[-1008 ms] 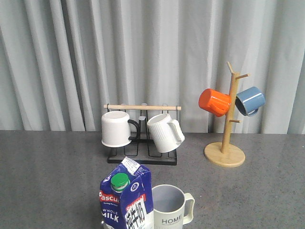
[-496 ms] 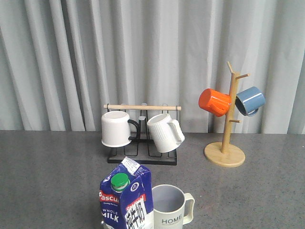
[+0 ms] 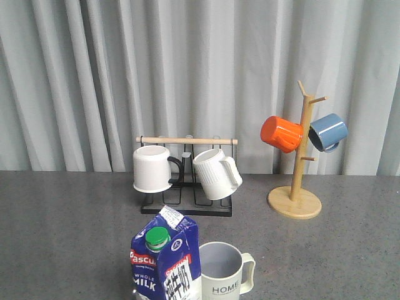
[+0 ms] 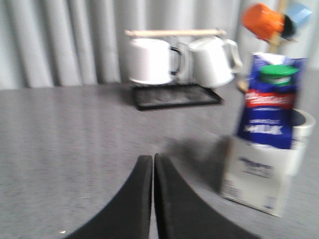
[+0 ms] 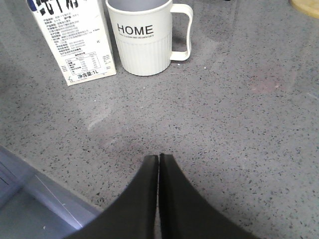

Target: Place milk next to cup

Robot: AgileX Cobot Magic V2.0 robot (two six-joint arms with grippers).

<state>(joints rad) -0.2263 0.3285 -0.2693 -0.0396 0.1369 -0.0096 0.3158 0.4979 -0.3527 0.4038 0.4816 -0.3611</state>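
The milk carton, blue above and white below with a green cap, stands upright at the table's front middle. The cream "HOME" cup stands right beside it on its right, handle to the right. Both also show in the right wrist view, the carton touching or nearly touching the cup, and in the left wrist view, the carton in front of the cup. My left gripper is shut and empty, off to the carton's side. My right gripper is shut and empty, short of the cup. Neither gripper shows in the front view.
A black rack with a plain white mug and a ribbed white mug stands behind the carton. A wooden mug tree at the back right holds an orange mug and a blue mug. The table's front edge is near my right gripper.
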